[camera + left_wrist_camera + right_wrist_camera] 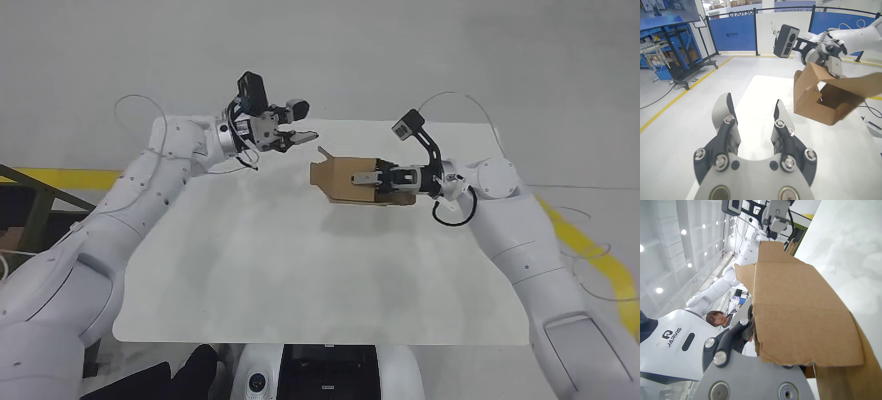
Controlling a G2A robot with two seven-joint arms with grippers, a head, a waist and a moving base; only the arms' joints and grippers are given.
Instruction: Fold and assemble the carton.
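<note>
well, the right pincer [362, 179] is clenched on the carton [335, 176], gripping one of its brown walls from the end nearest the right arm. the left pincer [753, 100] is released, its two dark-padded fingers spread wide. it hangs over the far left part of the tabletop [300, 270], pointed toward the carton but apart from it.

the carton is a plain brown cardboard box, half set up. its walls stand as a squared tube, and it is tilted on its side with the open mouth turned toward the left pincer. looking into that mouth from the left wrist view, there are bare brown inner walls and, deep inside, flaps folded partway in around a dark square gap. one long flap juts out from the mouth's upper edge, and a shorter one sticks up at the corner nearest the left pincer. in the right wrist view the flap edge closest to the right pincer is ragged, and crease lines cross the panel.

the carton is over the far middle of the tabletop, between the two pincers. its lower edge is clear of the surface.
</note>
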